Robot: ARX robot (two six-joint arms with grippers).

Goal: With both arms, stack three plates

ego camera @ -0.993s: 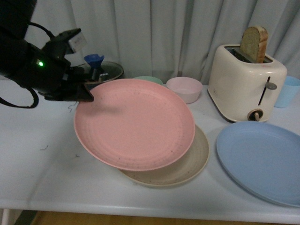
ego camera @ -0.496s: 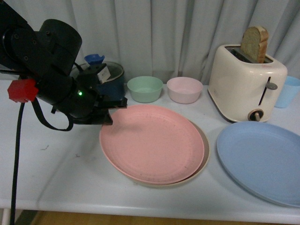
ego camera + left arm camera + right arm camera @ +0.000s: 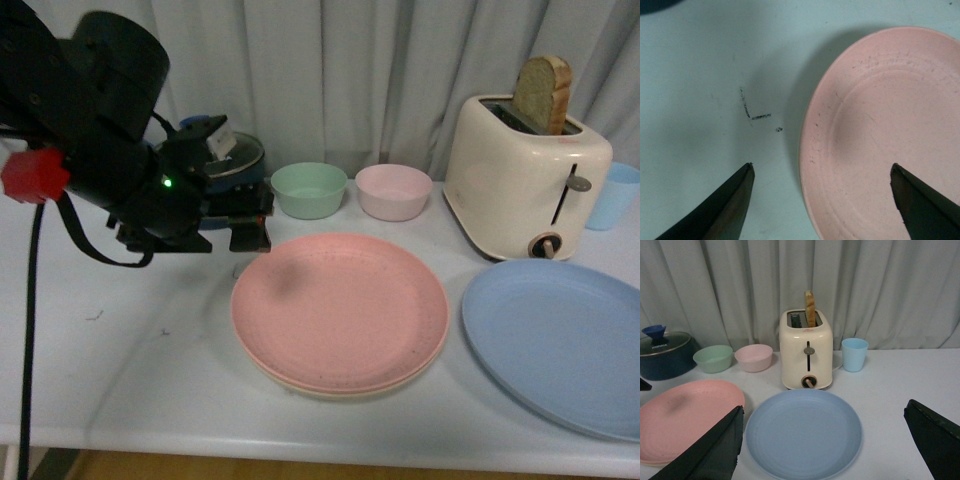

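Hovering low over the desk (image 3: 130, 350) at the left, the black left arm (image 3: 90, 130) holds its end effector (image 3: 252, 228) by the far-left rim of the pink plate (image 3: 340, 310), fingers apart and empty. That plate lies on the cream plate (image 3: 330, 392), which is hidden except for a thin near rim. The blue plate (image 3: 560, 345) lies apart on the right, cut off by the frame edge. The right end effector (image 3: 824, 406) gapes wide, seen only from its wrist.

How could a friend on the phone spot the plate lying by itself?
Find the cream toaster with bread sticking up, on the table's right side. Flat on the table just in front of it lies the blue plate. It is the only blue one and touches nothing, while the pink plate sits further left.
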